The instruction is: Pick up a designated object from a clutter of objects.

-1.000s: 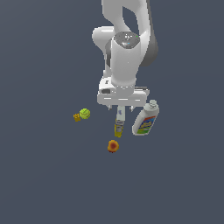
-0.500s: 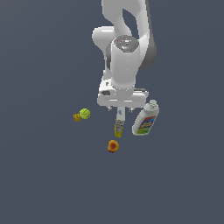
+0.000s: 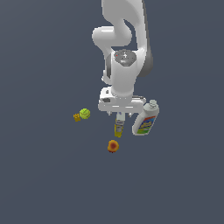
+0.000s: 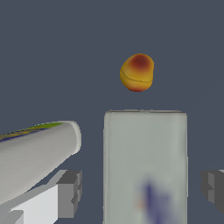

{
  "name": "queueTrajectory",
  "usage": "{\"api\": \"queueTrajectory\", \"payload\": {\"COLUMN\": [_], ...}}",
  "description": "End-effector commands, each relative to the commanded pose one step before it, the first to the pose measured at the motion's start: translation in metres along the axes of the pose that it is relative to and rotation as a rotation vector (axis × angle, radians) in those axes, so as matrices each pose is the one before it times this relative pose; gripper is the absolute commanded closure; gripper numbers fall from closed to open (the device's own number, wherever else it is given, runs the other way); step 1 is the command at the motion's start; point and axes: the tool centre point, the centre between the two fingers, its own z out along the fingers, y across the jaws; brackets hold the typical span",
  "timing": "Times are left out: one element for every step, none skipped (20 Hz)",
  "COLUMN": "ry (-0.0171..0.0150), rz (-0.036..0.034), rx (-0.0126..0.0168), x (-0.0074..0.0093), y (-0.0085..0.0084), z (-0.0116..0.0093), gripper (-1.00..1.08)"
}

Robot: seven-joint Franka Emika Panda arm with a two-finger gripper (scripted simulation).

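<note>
The slim bottle (image 3: 118, 127) stands between my claw's (image 3: 119, 117) fingers, its upper part hidden behind my hand in the exterior view; in the wrist view (image 4: 145, 166) it is cut off, its print only a blur. My claw (image 4: 142, 188) is spread, one dark pad (image 4: 69, 192) and the other each apart from the bottle's flat pale sides. One wide white bottle (image 3: 145, 119) stands just beside the claw, rounded, with a colourful label. One orange round item (image 3: 113, 146) lies near, beyond the slim bottle. One yellow-green ball (image 3: 85, 113) touches one tiny yellow block (image 3: 77, 117), well apart from the claw, on the plain dark surface (image 3: 43, 175).
</note>
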Motion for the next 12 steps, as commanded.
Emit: {"api": "queueTrajectory", "payload": {"ry": [0.00116,0.0,0.0,0.0,0.0,0.0,0.0,0.0,0.0,0.0,0.0,0.0], "rz": [0.00041,0.0,0.0,0.0,0.0,0.0,0.0,0.0,0.0,0.0,0.0,0.0], "rx": [0.0001,0.0,0.0,0.0,0.0,0.0,0.0,0.0,0.0,0.0,0.0,0.0], "x": [0.00048,0.00009,0.00003,0.0,0.0,0.0,0.0,0.0,0.0,0.0,0.0,0.0], "y": [-0.00002,-0.00003,-0.00001,0.0,0.0,0.0,0.0,0.0,0.0,0.0,0.0,0.0], "z": [0.0055,0.00089,0.00029,0.0,0.0,0.0,0.0,0.0,0.0,0.0,0.0,0.0], "gripper": [-0.92,-0.92,-0.92,1.08,1.08,1.08,1.08,1.08,1.08,1.08,1.08,1.08]}}
